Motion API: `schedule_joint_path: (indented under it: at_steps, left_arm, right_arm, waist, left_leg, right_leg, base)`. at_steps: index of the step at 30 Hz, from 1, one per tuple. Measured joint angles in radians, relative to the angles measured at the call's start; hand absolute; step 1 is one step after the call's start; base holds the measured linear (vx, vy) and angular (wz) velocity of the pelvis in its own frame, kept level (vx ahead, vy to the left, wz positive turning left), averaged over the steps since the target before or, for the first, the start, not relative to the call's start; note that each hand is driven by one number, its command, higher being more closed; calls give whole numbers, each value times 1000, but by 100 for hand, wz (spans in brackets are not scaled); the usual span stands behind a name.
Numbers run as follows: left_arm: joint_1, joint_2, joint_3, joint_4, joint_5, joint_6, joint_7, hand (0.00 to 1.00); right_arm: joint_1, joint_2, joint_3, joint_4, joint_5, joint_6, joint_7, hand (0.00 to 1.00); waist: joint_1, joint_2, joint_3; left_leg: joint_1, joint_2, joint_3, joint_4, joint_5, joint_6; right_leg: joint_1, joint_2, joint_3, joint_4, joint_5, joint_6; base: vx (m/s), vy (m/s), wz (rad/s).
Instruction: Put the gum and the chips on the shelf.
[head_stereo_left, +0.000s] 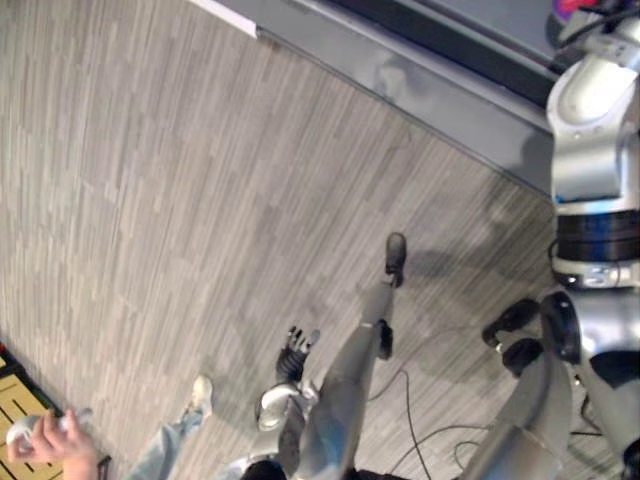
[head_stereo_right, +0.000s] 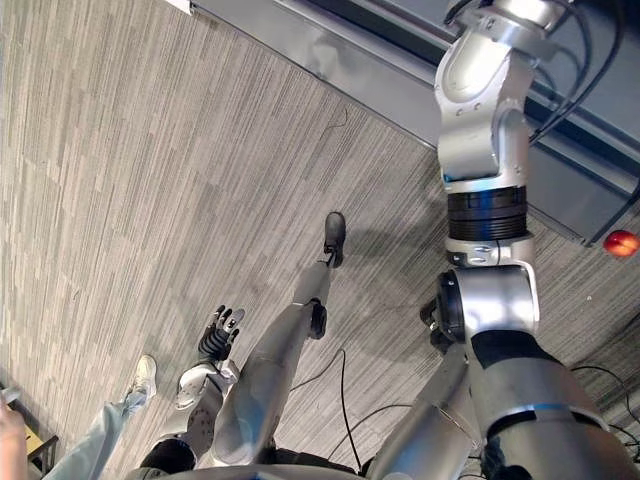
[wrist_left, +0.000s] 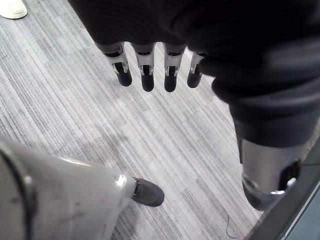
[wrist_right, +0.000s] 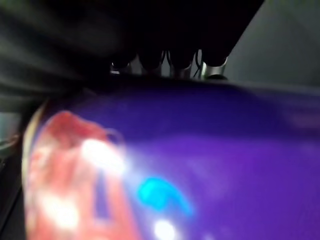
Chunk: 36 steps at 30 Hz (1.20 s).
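Right hand (wrist_right: 172, 66) curls round the purple chips bag (wrist_right: 210, 165), tight against its palm. Grip lightly, keep it level ahead of the hand, release once it rests. Left hand (wrist_left: 146, 75) hangs spread, empty.

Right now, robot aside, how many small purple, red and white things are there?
Purple: 1, the bag of chips
Red: 1, a small round thing
White: 2, a shoe and an object in a person's hand
Total: 4
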Motion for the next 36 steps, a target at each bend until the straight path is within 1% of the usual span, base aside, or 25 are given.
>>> schedule_joint_path:
  at_steps: [2,5,7,10,11,14,15,16,20,25,28,32,34,35,36]
  left_arm:
    - [1,-1,0,-19,-1,0,-3,0]
    - [1,-3,-1,-58,-2,0,-8,0]
    - [2,-3,-15,-93,-2,-2,-9,0]
    - [2,-4,-24,-120,-2,-3,-16,0]
    - [3,-4,-27,-135,-2,-3,-17,0]
    - [4,-7,-30,-171,-3,-5,-22,0]
    - [4,-8,-34,-182,-4,-8,-24,0]
    - [4,-8,-39,-184,-4,-12,-25,0]
    - [4,-12,-58,-210,-41,-12,-25,0]
    - [4,-29,-61,-250,-43,-20,-26,0]
    - [4,-31,-70,-271,-45,-22,-26,0]
    - [4,-31,-81,-270,-80,-22,-26,0]
    - [4,-32,-82,-271,-80,-23,-25,0]
    - [4,-33,-82,-271,-80,-24,-25,0]
    - [4,-35,-82,-271,-80,-30,-25,0]
  right_arm:
    - [-12,-25,-1,0,0,2,-10,100]
    - [-16,-59,-1,1,1,18,-12,100]
    - [-29,-91,2,0,1,19,-24,100]
    - [-64,-118,13,0,1,21,-33,100]
    - [-72,-139,20,-1,1,23,-38,100]
    - [-89,-184,35,-2,0,24,-69,100]
    - [-92,-199,36,-4,0,31,-79,100]
    - [-93,-202,36,-5,-2,34,-81,100]
    - [-96,-202,34,-38,-11,53,-122,100]
    - [-100,-198,36,-53,-28,61,-152,100]
    - [-104,-158,33,-92,-44,77,-160,100]
    - [-84,-130,16,-104,-45,79,-164,100]
    - [-79,-113,-1,-110,-47,79,-166,100]
    - [-75,-108,-3,-112,-47,79,-168,0]
    - [-68,-106,-2,-114,-47,79,-166,0]
  waist:
    - [0,0,0]
    - [0,0,0]
    - [3,0,0]
    - [2,0,0]
    - [2,0,0]
    - [-5,3,-2]
    - [-4,3,-2]
    - [-4,3,-2]
    - [-7,3,-2]
    - [-7,4,-3]
    - [-10,4,-3]
    - [-12,5,-4]
    - [-12,5,-4]
    - [-12,6,-4]
    - [-12,6,-5]
  left_leg:
    - [-23,-6,3,1,1,-1]
    - [-55,-12,8,6,5,3]
    - [-74,-19,17,9,15,16]
    - [-97,-22,21,15,14,15]
    - [-108,-22,22,16,11,12]
    - [-153,-21,14,56,-2,19]
    - [-170,-20,11,70,-10,17]
    - [-176,-20,11,76,-17,23]
    - [-216,-15,31,101,-28,21]
    - [-244,-6,71,102,-29,19]
    - [-268,5,81,107,-29,19]
    - [-273,12,77,129,-29,19]
    - [-274,14,78,133,-30,18]
    - [-275,16,78,137,-33,14]
    - [-276,18,79,141,-36,10]
  right_leg:
    - [-28,-8,3,7,0,0]
    - [-61,-15,7,11,0,0]
    - [-95,-22,32,29,0,0]
    - [-125,-24,43,37,0,0]
    - [-138,-24,50,41,0,0]
    - [-164,-23,51,54,0,0]
    - [-174,-23,53,58,0,0]
    - [-179,-23,53,59,0,0]
    - [-215,-21,64,56,0,0]
    - [-265,-8,98,55,0,0]
    - [-295,3,109,56,-1,0]
    - [-297,7,111,70,-3,-4]
    - [-297,8,111,73,-6,-8]
    - [-298,10,111,74,-6,-9]
    - [-298,11,111,74,-6,-9]
  base:
    - [-18,-48,7]
    - [-15,-45,8]
    - [-14,-53,9]
    - [-16,-41,4]
    - [-20,-39,6]
    - [-19,-35,9]
    - [-17,-37,8]
    - [-15,-36,4]
    - [-4,-8,0]
    - [-15,-15,-6]
    - [-25,-23,-8]
    - [-35,-30,-2]
    - [0,0,0]
    - [-30,-23,-3]
    - [-33,-20,-4]
